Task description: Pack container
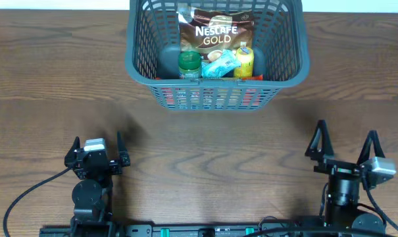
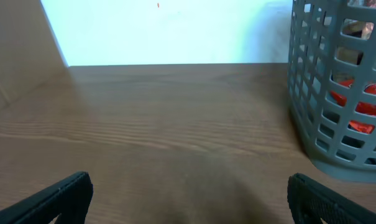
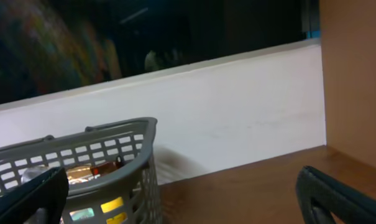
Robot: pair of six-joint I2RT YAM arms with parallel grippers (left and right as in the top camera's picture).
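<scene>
Brown wood-grain surface [image 1: 199, 151] fills the overhead view, and a pale wall stands behind its far edge in the left wrist view.

The container [image 1: 215, 82] is the biggest thing on it. It is a grey basket with slotted walls and a thick rim, and it stands at the far edge of the surface, about the middle of that edge, well apart from both arms. In the left wrist view it rises at the right side, and in the right wrist view its rim shows at the lower left.

Inside the container a brown Nescafé Gold bag [image 1: 215, 36] lies toward the far wall. In front of it, along the near wall, three smaller things are side by side: a jar with a green lid [image 1: 189, 64], a light blue packet [image 1: 221, 64] and a yellow bottle [image 1: 243, 60]. Something red [image 1: 166, 97] shows through the slots low in the near wall; I cannot tell what it is.

The left gripper [image 1: 98, 148] is near the near edge, toward the left corner. Its fingers [image 2: 51, 199] are wide apart and nothing is between them. The right gripper [image 1: 347, 135] is near the near edge, toward the right corner, also with fingers [image 3: 337, 199] spread wide and holding nothing. Both point toward the far edge.
</scene>
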